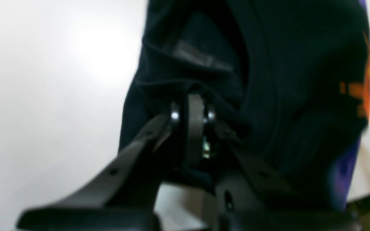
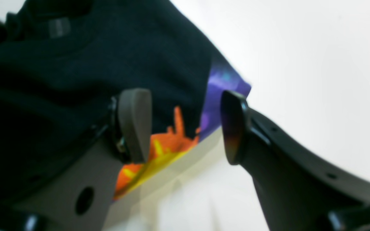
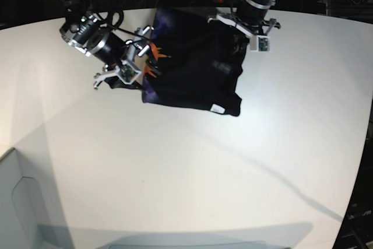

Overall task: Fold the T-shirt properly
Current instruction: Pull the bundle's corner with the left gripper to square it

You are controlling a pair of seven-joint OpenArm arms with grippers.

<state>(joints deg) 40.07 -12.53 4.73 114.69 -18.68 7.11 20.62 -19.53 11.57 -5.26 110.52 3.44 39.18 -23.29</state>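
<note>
Black cloth fills the left wrist view: our left claw [image 1: 193,115] is clamped on the T-shirt [image 1: 268,96]. Right wrist view — our right claw [image 2: 185,125] gapes wide, empty, straddling the printed edge. Base view: shirt bunched on the desk [image 3: 192,167]; we should pinch that edge, then lift evenly.

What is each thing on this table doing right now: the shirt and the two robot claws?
Large black cloth T-shirt: bunched on the white table, partly folded, orange-and-purple print showing at one edge.
Small white tag: exposed at the shirt's near edge.
Left gripper: shut on the black cloth.
Right gripper: open, jaws either side of the printed edge, not clamping it.
</note>
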